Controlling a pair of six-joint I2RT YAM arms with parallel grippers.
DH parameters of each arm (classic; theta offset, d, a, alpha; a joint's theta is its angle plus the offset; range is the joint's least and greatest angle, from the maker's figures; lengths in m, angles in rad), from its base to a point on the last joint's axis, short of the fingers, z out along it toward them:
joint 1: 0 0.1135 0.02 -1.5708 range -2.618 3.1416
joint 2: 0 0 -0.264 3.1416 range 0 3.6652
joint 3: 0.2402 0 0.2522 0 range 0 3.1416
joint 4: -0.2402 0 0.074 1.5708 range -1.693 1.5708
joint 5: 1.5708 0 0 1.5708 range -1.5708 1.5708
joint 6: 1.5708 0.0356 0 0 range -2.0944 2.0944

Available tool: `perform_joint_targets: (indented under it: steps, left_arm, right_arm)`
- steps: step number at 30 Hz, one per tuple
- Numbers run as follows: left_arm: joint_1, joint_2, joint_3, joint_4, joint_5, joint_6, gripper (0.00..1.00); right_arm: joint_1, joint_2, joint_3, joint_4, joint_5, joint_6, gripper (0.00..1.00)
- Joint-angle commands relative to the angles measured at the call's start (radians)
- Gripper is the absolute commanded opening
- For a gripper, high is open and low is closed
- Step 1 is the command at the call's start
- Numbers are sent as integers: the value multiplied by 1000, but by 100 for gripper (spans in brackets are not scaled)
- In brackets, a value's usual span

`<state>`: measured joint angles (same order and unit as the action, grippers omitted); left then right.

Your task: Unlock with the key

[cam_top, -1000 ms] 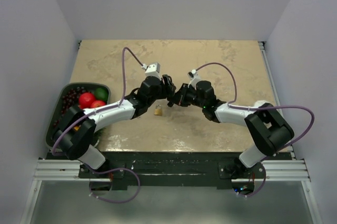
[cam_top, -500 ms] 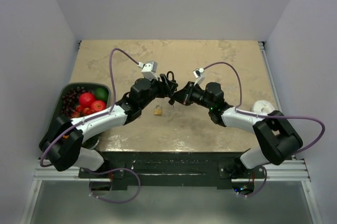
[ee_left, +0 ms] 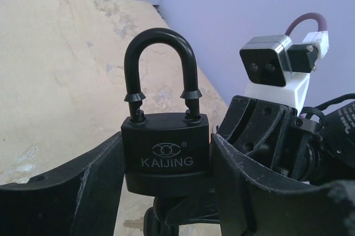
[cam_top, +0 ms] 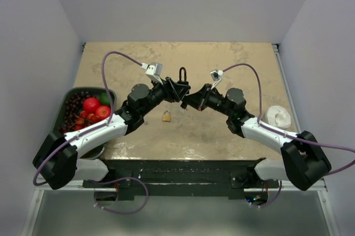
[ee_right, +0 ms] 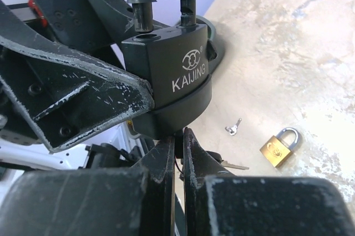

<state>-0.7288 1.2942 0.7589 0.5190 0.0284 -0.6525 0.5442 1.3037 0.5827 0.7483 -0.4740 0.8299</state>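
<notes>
- Over the middle of the table (cam_top: 233, 64), the left gripper (ee_left: 165, 161) squeezes the black padlock (ee_left: 165, 153) by its sides, with the loop pointing up.
- Right under the lock, the right gripper (ee_right: 179, 142) has its fingers pressed almost together, with only a thin slit between them. What sits in the slit is hidden, so I cannot tell if a key is there.
- The keyhole is hidden too. From the right wrist, one leg of the loop looks lifted just above its hole, but it is hard to be sure. The top of the loop is cut off there.
- A brass padlock (cam_top: 166, 116) and a little silver key (ee_right: 233, 127) lie near each other on the table below the grippers.
- A fruit bowl (cam_top: 83, 89) sits at the left edge and a white lump (cam_top: 277, 116) near the right edge. Open tabletop lies behind the grippers, with walls around it.
- Compared with half a second ago, both grippers are higher up and the black padlock is higher too. The brass padlock has not moved.
</notes>
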Motion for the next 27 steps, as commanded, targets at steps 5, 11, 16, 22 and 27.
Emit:
perform_joint_targets:
  steps: [5,11,16,22,27]
  left_arm:
    - [-18,-73,-18,89,214,36,0]
    - [-17,-67,-10,78,214,45,0]
    - [-15,-47,43,-14,153,77,0]
    - [11,33,100,-171,53,79,0]
    - [15,66,125,-178,25,60,0]
  right_arm:
    - [-58,-83,42,66,115,-20,0]
    - [-59,-86,42,45,124,-37,0]
    - [-59,-93,77,-64,152,-98,0]
    - [-58,-113,91,-184,169,-175,4]
    - [-58,-109,69,-208,164,-190,13]
